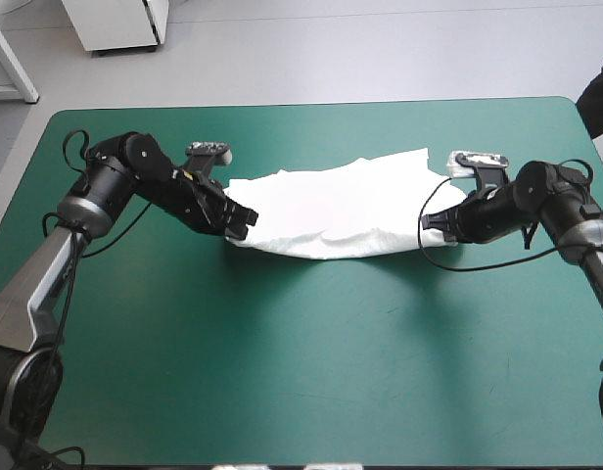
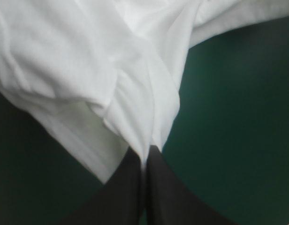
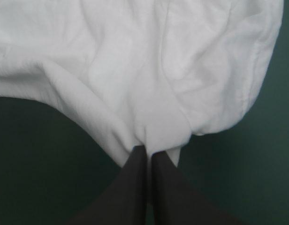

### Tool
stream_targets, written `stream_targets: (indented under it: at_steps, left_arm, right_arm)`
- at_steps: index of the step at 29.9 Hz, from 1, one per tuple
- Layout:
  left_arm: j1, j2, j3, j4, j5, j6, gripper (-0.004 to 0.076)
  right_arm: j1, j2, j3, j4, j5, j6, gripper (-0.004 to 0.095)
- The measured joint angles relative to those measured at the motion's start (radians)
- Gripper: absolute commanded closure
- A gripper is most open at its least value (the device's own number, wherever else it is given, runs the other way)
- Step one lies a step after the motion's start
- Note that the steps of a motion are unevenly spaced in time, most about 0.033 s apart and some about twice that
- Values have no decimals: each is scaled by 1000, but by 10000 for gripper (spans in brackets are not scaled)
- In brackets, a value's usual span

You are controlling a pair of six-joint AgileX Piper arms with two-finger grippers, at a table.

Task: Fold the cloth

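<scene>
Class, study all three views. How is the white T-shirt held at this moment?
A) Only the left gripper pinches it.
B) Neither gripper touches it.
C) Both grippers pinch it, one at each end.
C: the left gripper and the right gripper each have their black fingers shut on a fold of the T-shirt, at opposite ends.
</scene>
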Motion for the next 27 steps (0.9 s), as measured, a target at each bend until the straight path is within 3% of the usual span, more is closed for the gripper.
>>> stream_targets:
  at_steps: [14,27]
  left_arm:
    - [-33,-254,489,110,-49,-45,734]
    - [-33,-329,655,102,-75,-34,728]
  right_arm:
    - [68,-166,267,-49,48,4,925]
    - [127,-269,467,-48,61,8,911]
